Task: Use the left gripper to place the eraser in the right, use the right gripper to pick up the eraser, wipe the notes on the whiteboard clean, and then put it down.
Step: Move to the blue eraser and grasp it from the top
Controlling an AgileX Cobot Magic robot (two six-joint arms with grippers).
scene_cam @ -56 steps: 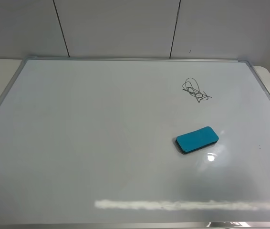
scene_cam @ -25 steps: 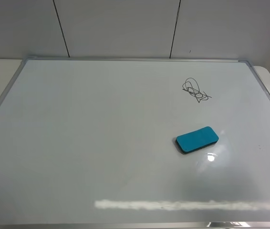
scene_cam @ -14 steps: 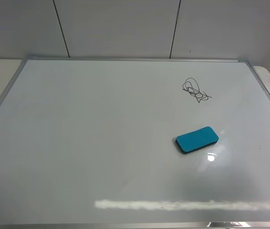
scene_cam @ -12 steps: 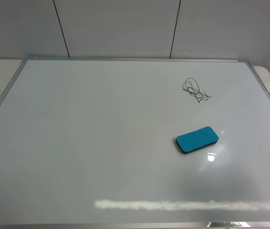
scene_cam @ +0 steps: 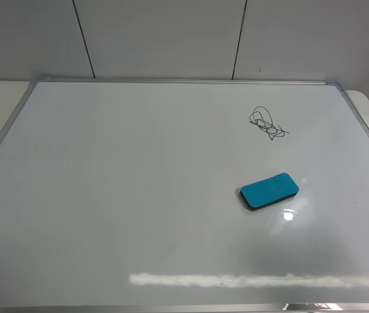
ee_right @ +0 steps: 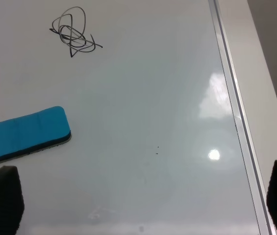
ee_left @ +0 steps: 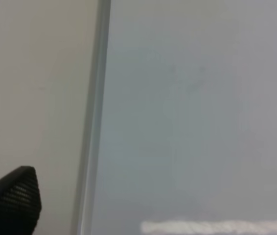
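Observation:
A blue eraser (scene_cam: 269,190) lies flat on the whiteboard (scene_cam: 139,182), right of the middle, and it also shows in the right wrist view (ee_right: 25,134). A black scribble of notes (scene_cam: 266,123) sits above it toward the back right, also seen in the right wrist view (ee_right: 73,31). Neither gripper shows in the exterior view. My left gripper (ee_left: 148,203) is open over the board's left frame edge. My right gripper (ee_right: 143,200) is open above the board near its right edge, with the eraser just beyond one fingertip (ee_right: 0,198).
The whiteboard's metal frame (scene_cam: 184,81) runs along the back, and its right rail shows in the right wrist view (ee_right: 234,112). Beige table (ee_left: 35,98) lies outside the left rail (ee_left: 94,122). A grey tiled wall (scene_cam: 171,36) stands behind.

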